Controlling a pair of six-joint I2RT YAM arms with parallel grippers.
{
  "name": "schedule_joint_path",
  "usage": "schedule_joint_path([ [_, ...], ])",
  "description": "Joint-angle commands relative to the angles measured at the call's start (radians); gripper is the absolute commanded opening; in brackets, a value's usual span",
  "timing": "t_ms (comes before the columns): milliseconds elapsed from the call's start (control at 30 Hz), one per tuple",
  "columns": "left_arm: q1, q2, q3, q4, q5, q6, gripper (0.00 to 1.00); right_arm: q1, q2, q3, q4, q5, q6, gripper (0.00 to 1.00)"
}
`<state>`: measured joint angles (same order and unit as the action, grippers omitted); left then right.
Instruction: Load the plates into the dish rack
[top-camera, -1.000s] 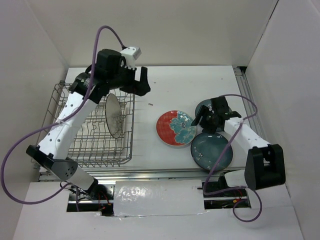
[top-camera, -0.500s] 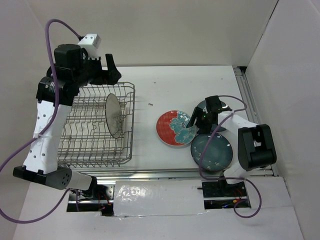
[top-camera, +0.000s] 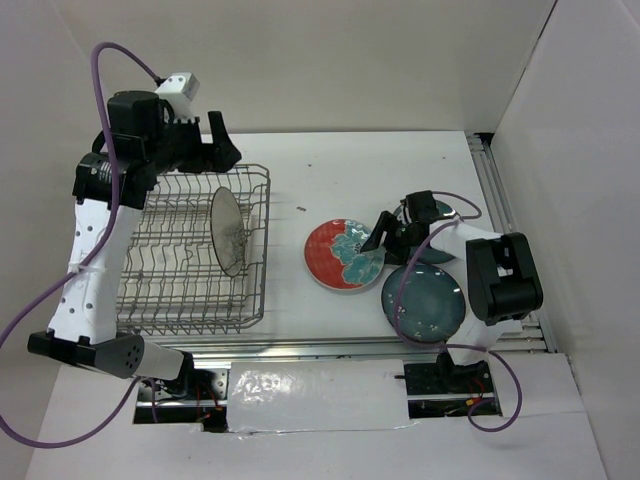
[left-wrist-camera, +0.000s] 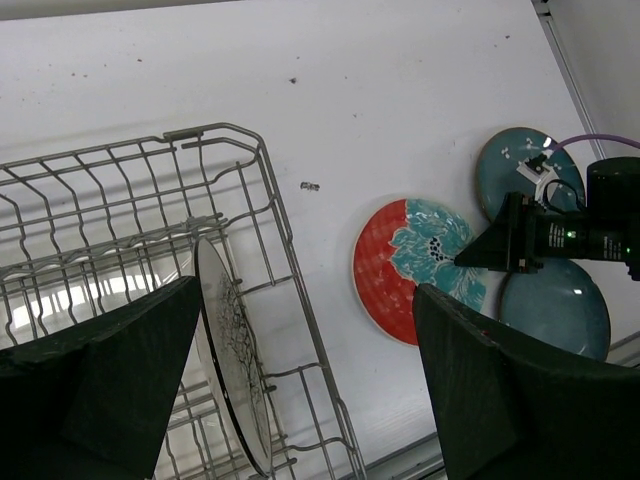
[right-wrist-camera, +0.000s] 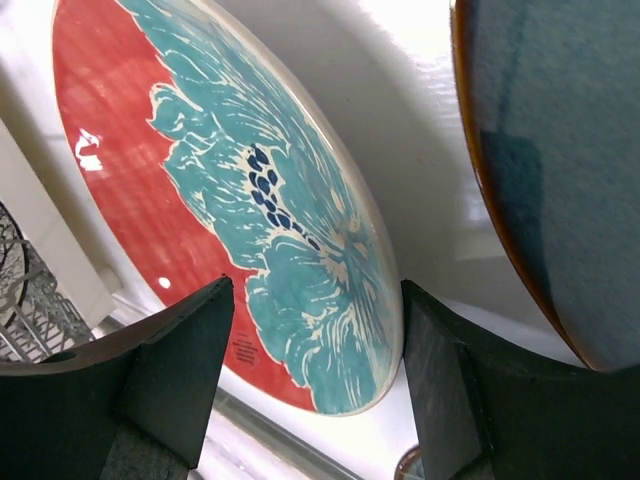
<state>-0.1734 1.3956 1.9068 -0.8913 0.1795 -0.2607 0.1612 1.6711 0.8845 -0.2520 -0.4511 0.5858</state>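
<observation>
The cream plate (top-camera: 228, 232) with the grey pattern stands upright on edge in the dish rack (top-camera: 150, 300), at its right side; it also shows in the left wrist view (left-wrist-camera: 225, 360). My left gripper (top-camera: 220, 150) is open and empty, high above the rack's far right corner. The red plate (top-camera: 340, 257) with teal flowers lies on the table. My right gripper (top-camera: 383, 232) is open at its right rim, and the rim sits between the fingers in the right wrist view (right-wrist-camera: 300, 250). Two dark teal plates lie to the right, one near (top-camera: 423, 303) and one far (top-camera: 440, 215), partly under the right arm.
The rack (left-wrist-camera: 280, 220) takes up the table's left side. A metal rail (top-camera: 500, 200) runs along the right edge. White walls close in on the left, back and right. A small dark speck (top-camera: 301, 209) lies between the rack and the red plate.
My left gripper has lifted up and to the left, away from the cream plate, which stays standing in the rack. My right gripper has moved left onto the red plate's right rim.
</observation>
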Motion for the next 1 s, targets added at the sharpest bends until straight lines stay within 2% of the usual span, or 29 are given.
schedule_joint_path([
  [0, 0.006, -0.020, -0.011, 0.015, 0.017, -0.018, 0.99, 0.011, 0.018, 0.024, 0.080, -0.047, 0.020, 0.73],
  [100, 0.008, -0.035, -0.038, 0.028, 0.026, -0.022, 0.99, 0.009, 0.035, 0.022, 0.063, -0.026, 0.020, 0.86],
  [300, 0.009, -0.043, -0.069, 0.037, 0.043, -0.020, 0.99, 0.008, 0.052, -0.024, 0.105, -0.001, 0.060, 0.86],
  [367, 0.008, -0.043, -0.068, 0.035, 0.048, -0.018, 0.99, 0.009, 0.058, -0.051, 0.138, -0.003, 0.088, 0.81],
  [467, 0.008, -0.041, -0.066, 0.035, 0.054, -0.018, 0.99, 0.006, 0.081, -0.085, 0.196, -0.011, 0.123, 0.66],
  [500, 0.008, -0.041, -0.065, 0.034, 0.054, -0.018, 0.99, 0.005, 0.081, -0.096, 0.207, -0.012, 0.134, 0.54],
  [533, 0.009, -0.041, -0.064, 0.032, 0.055, -0.018, 0.99, 0.004, 0.084, -0.096, 0.218, -0.012, 0.134, 0.49],
  [567, 0.008, -0.041, -0.064, 0.031, 0.057, -0.017, 0.99, 0.003, 0.079, -0.102, 0.229, -0.012, 0.138, 0.39],
  [633, 0.009, -0.043, -0.066, 0.026, 0.061, -0.018, 0.99, 0.004, 0.073, -0.099, 0.229, -0.001, 0.135, 0.28],
  [667, 0.009, -0.041, -0.065, 0.026, 0.069, -0.020, 0.99, 0.003, 0.073, -0.088, 0.220, -0.001, 0.126, 0.16],
  [767, 0.006, -0.040, -0.066, 0.026, 0.084, -0.020, 0.99, -0.002, 0.065, -0.064, 0.197, -0.004, 0.112, 0.00],
  [967, 0.006, -0.035, -0.089, 0.052, 0.123, -0.014, 0.99, -0.018, -0.041, 0.033, 0.093, -0.046, 0.057, 0.00],
])
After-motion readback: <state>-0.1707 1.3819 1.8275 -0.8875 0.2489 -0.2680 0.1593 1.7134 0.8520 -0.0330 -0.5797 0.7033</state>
